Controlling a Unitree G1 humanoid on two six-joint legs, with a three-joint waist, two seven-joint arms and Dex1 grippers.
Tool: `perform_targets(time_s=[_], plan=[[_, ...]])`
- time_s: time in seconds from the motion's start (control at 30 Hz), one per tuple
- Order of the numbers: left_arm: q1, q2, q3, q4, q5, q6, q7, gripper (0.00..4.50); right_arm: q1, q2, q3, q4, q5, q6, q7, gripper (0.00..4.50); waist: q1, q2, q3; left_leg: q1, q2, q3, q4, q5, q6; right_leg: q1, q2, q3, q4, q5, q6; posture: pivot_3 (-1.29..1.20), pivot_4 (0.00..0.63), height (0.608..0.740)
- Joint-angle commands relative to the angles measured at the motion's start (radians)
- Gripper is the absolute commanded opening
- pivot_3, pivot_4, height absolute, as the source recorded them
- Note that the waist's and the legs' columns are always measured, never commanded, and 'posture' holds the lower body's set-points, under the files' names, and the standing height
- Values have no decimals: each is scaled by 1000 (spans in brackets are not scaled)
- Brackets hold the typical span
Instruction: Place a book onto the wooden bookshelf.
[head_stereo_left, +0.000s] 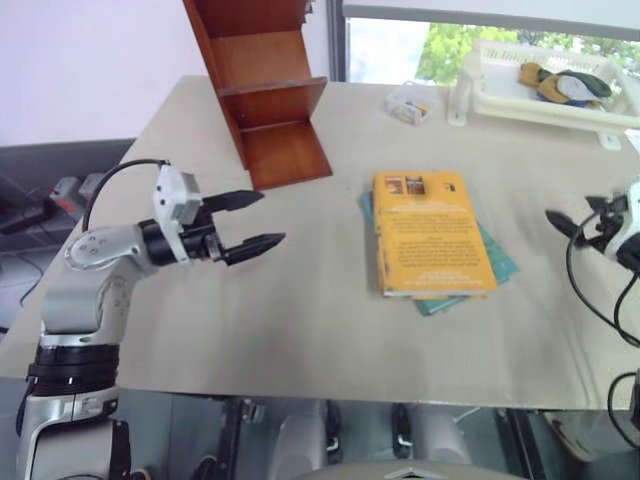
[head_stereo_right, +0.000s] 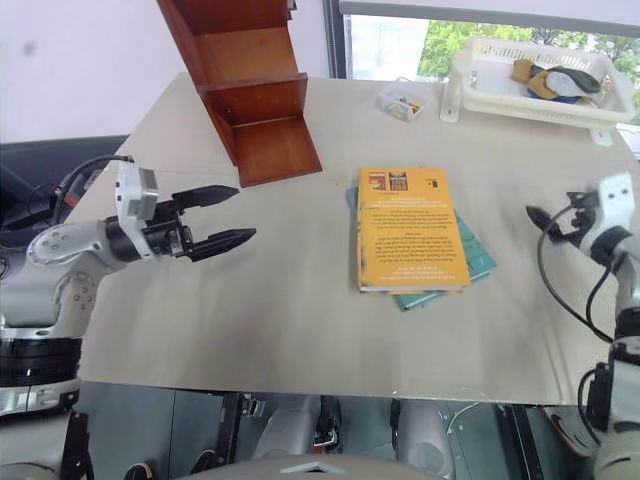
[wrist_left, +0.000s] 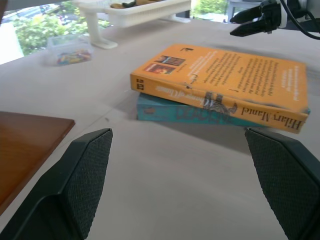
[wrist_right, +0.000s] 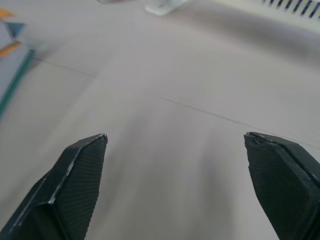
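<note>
The orange book (head_stereo_left: 432, 233) lies flat near the middle of the table (head_stereo_left: 300, 330), resting on a teal book (head_stereo_left: 497, 262) whose edges peek out on the right and near sides. Nobody has hold of it yet. The left gripper (head_stereo_left: 252, 222) hovers over the table well to the left of the stack, its two black fingers spread wide and aimed level toward the book's long side, which looks to me like lining up for a sideways grab of the thick top volume. The right gripper (head_stereo_right: 548, 222) hangs off at the right edge, fingers apart too, holding nothing. The wooden bookshelf (head_stereo_left: 262, 90) stands at the far left, its open tiers facing the books, so the carry should be short
</note>
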Motion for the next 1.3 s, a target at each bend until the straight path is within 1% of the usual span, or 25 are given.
perform_targets(time_s=[0.03,0.13,0.27,0.4,0.57,0.77,0.93,1.07,1.2,1.3], plan=[[-29,11,2,7,-5,-6,-19,4493,105,-37,-88,-186,81,49,15,4500,1,0,0,0,0,0,0,0,0,0,0,0,0,0,0,0,150,712],[-40,9,-7,21,0,-11,-29,4493,198,-36,-130,-275,111,87,3,4500,-2,0,0,0,0,0,0,0,0,0,0,0,0,-1,3,0,150,712],[-50,2,-16,30,5,-13,-34,4493,291,-31,-169,-367,147,125,10,4500,-1,0,0,1,1,0,0,0,0,0,0,0,0,-2,3,0,150,712],[-53,-6,-23,33,4,-12,-36,4493,339,-20,-192,-427,170,138,-4,4500,1,0,0,1,1,0,0,0,0,0,0,0,0,-2,3,0,150,712],[-59,-36,-39,34,-5,-6,-35,4493,335,7,-181,-488,186,142,-42,4500,1,0,0,1,1,-1,0,0,0,0,0,0,0,-2,3,0,150,712],[-84,-144,-52,55,-26,16,10,4493,340,47,-129,-580,183,162,-59,4500,17,0,0,1,0,-1,0,0,0,0,0,0,0,-1,3,0,150,712],[-100,-219,-37,44,-79,123,92,4493,330,69,-92,-603,167,150,-79,4500,24,0,0,0,0,-1,0,0,0,0,0,0,0,-1,2,0,150,712],[-110,-267,-30,24,-152,257,166,4493,310,76,-58,-593,132,112,-85,4500,23,0,0,0,0,-1,1,0,1,0,0,0,0,-1,3,0,150,712],[-123,-280,-51,21,-160,326,202,4493,285,86,-34,-571,109,89,-93,4500,22,0,0,0,0,-1,2,0,1,0,1,0,1,-2,3,0,150,712],[-134,-289,-43,31,-181,366,218,4493,272,98,-11,-558,87,69,-97,4500,22,0,0,0,0,-2,2,0,0,0,1,0,2,-2,3,0,150,712]])
